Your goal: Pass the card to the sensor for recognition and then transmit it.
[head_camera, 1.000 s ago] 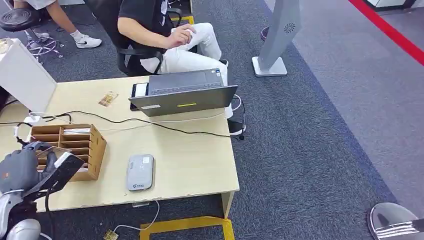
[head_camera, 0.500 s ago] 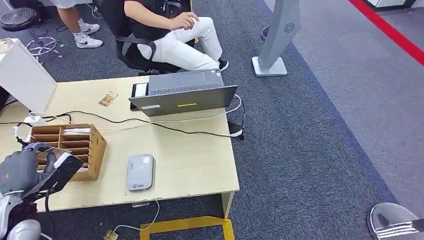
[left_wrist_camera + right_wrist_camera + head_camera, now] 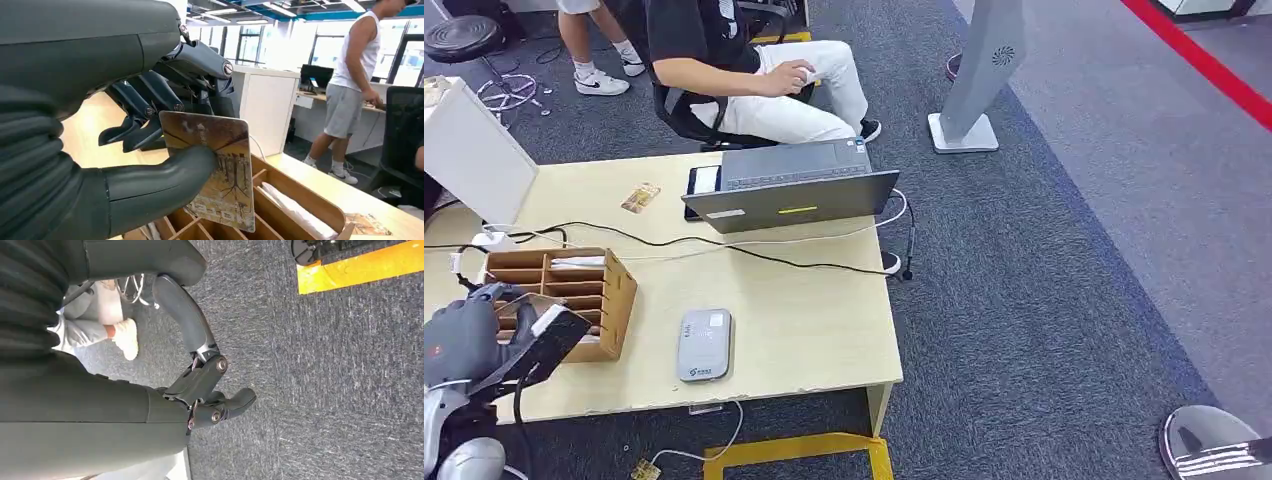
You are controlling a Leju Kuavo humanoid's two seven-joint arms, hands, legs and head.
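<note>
Left robot hand [image 3: 469,335] sits at the 8 o'clock corner of the desk [image 3: 804,330], thumb and fingers pinching the card [image 3: 215,175]. In the left wrist view the card stands on edge, thumb pressed on its printed face, dark fingers behind it; its lower edge hangs just above the wooden organizer [image 3: 574,290], apparently clear of the dividers, though contact cannot be ruled out.

Judged step: hold the card still over the organizer, with the sensor [image 3: 704,345], the grey reader, lying flat at roughly 3 o'clock from the held card, near but apart. To carry the card there well: keep the pinch firm, lift clear of the organizer wall before sweeping across, then tilt the card's face flat over the reader's top and hold steady. Watch the black cable [image 3: 754,250] farther back.

Right robot hand [image 3: 210,390] hangs over the carpet, fingers curled loosely, holding nothing.
</note>
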